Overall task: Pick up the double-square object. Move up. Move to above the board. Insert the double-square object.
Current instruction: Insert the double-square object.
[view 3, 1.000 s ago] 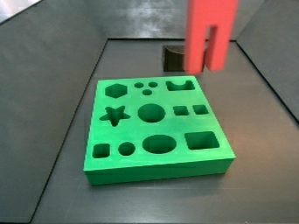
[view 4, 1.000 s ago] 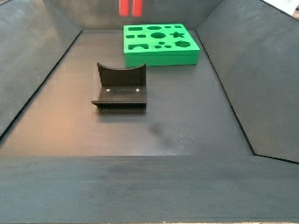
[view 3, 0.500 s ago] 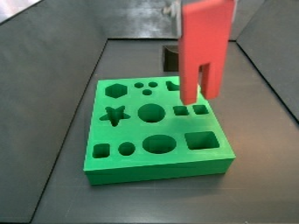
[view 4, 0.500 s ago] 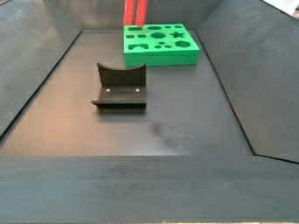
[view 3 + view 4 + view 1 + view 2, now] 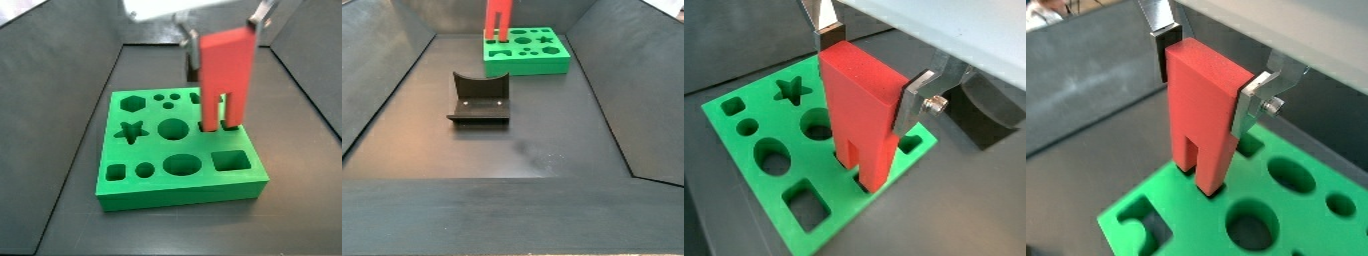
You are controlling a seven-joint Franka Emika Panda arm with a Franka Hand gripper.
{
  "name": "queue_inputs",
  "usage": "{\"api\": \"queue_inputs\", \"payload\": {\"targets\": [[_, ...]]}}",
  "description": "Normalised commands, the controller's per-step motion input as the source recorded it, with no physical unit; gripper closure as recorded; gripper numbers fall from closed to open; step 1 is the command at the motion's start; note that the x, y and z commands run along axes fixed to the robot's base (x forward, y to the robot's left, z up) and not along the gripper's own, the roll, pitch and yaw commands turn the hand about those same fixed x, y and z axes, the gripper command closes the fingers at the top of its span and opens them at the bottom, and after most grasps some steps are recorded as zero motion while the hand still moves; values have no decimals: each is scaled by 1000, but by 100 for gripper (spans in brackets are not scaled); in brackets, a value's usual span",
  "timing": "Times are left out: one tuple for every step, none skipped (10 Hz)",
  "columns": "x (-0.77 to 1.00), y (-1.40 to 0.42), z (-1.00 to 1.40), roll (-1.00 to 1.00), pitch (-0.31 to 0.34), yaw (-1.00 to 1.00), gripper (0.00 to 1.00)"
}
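One fixture, dark and L-shaped, stands nearest on the grey table, well apart from everything else. One board, bright green, lies flat farther back; in a side view it sits at the far end of the table. Its top carries a star, a hexagon, an oval, one large circle, smaller circles and square holes; every hole that can be seen is empty except where the prongs reach. One double-square object, red-orange, stands upright over the board's right side, its two prongs pointing down and their tips at or just inside the square holes there; how deep they sit cannot be told. One end effector holds this block near its upper end, a silver finger pressed on each opposite face, as both wrist views show.
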Motion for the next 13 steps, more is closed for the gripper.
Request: {"api": "queue_inputs", "payload": {"targets": [[-137, 0, -443, 167, -4, 0, 100], [-31, 0, -94, 0, -47, 0, 100], [0, 0, -189, 70, -14, 71, 100], [0, -103, -611, 306, 20, 197, 100], [-74, -31, -446, 354, 106, 0, 100], [340, -506, -391, 390, 210, -129, 100], [311, -371, -637, 263, 173, -154, 100], [263, -49, -637, 196, 220, 0, 100], [391, -9, -609, 171, 246, 40, 100], [309, 109, -483, 167, 303, 0, 100], [229, 291, -337, 97, 376, -220, 100], [0, 169, -494, 156, 241, -266, 100], [0, 0, -634, 171, 170, -80, 100]]}}
